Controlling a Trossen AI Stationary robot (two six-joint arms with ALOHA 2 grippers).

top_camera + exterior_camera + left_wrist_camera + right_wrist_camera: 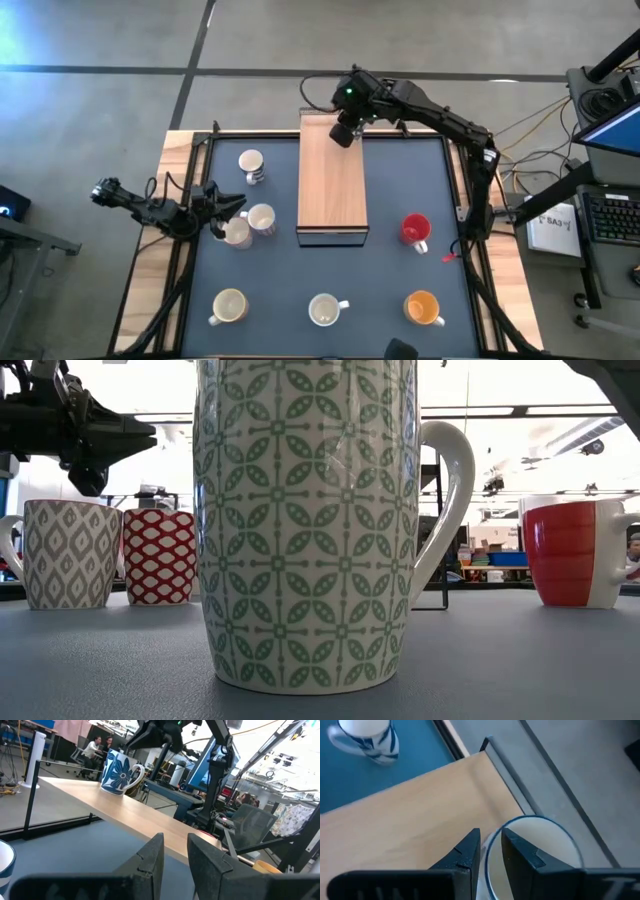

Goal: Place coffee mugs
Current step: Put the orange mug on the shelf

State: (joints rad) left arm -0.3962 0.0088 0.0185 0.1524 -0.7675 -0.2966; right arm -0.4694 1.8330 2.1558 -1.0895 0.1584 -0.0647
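My right gripper (343, 130) (491, 845) is at the far end of the raised wooden board (333, 185), shut on a white mug with a blue flower (120, 770) that stands upright on the board. My left gripper (228, 208) (175, 852) hovers open at the table's left, beside two pale mugs (250, 225), holding nothing. Other mugs stand on the dark mat: a banded one (252, 165), a red one (415, 230), an orange one (424, 308), and two cream ones (230, 307) (327, 310). My right gripper holds the flower mug by its rim (489, 855), one finger (517, 855) inside the mug and one (467, 852) outside. The fingers come from above, at a slant. The mug stands upright with its base on the wooden board (112, 790).
The board lies along the table's middle, its near end (333, 237) between the mug rows. In the low view a green-patterned mug (300, 520) fills the foreground, with grey (65, 555) and red (160, 555) patterned mugs behind. A black frame (455, 190) edges the mat. People sit in the room (97, 747).
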